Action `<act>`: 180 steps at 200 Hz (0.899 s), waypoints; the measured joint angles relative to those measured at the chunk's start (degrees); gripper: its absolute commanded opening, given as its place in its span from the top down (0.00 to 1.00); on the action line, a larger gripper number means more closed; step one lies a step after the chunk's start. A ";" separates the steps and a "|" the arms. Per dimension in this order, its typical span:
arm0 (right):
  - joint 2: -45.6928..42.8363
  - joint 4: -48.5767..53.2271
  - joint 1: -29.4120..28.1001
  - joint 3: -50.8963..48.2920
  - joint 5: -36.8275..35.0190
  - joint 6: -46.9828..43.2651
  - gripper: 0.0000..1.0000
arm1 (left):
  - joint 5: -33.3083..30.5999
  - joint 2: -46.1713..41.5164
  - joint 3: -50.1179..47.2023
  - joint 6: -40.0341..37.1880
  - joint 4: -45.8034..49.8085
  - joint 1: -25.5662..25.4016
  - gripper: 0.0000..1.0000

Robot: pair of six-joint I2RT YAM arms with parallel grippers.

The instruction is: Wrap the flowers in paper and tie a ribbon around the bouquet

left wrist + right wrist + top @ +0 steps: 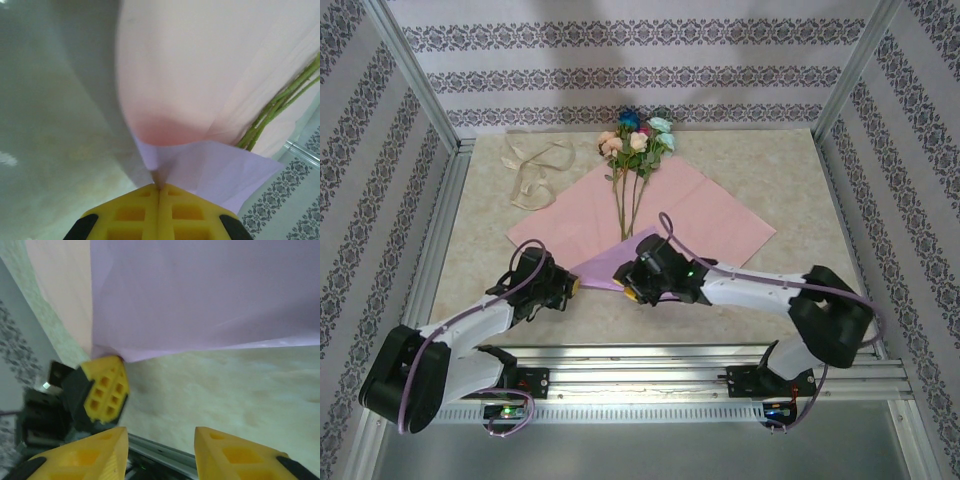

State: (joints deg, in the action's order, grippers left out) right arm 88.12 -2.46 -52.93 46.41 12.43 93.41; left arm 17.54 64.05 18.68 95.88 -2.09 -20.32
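Note:
The paper (710, 215) lies pink side up in the middle of the table, and its near corner is folded up so the lilac underside (615, 265) shows. The flowers (635, 135) lie on it with their blooms at the far edge and their stems (623, 205) running towards me. My left gripper (575, 286) is shut on the lifted paper corner; in the left wrist view its yellow fingers (142, 210) pinch the lilac paper (210, 167) beside the stems (272, 107). My right gripper (632, 293) hovers open just right of that corner, nothing between its fingers (235, 455). The ribbon (535, 165) lies looped at the far left.
The marble-patterned table (800, 170) is fenced by patterned walls and metal posts on three sides. An aluminium rail (720, 360) runs along the near edge. The two grippers are close together under the folded corner.

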 measured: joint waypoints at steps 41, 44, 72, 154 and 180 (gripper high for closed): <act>6.88 -14.23 -4.94 -1.92 -6.08 12.76 0.54 | -0.74 -1.01 -4.42 4.96 -0.79 0.00 1.00; 7.26 -15.06 -5.29 -1.97 -6.56 13.55 0.54 | -0.76 -0.87 -4.42 5.18 -0.98 0.00 1.00; 10.29 -22.49 -8.17 -3.34 -10.58 19.23 0.53 | -0.52 0.39 -4.42 6.82 -2.32 0.00 1.00; 1.14 -20.57 -7.85 -14.34 -17.79 21.57 0.56 | -0.07 0.79 -4.39 8.59 -2.67 0.02 1.00; -3.41 -16.41 -5.18 -17.99 -18.60 19.82 0.56 | 0.04 1.14 -4.20 8.61 -2.62 0.07 1.00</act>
State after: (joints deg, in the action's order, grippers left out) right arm 84.71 -18.87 -58.11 28.42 -6.17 113.23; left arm 17.58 65.19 14.48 104.49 -4.71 -20.25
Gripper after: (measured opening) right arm 0.438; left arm 0.046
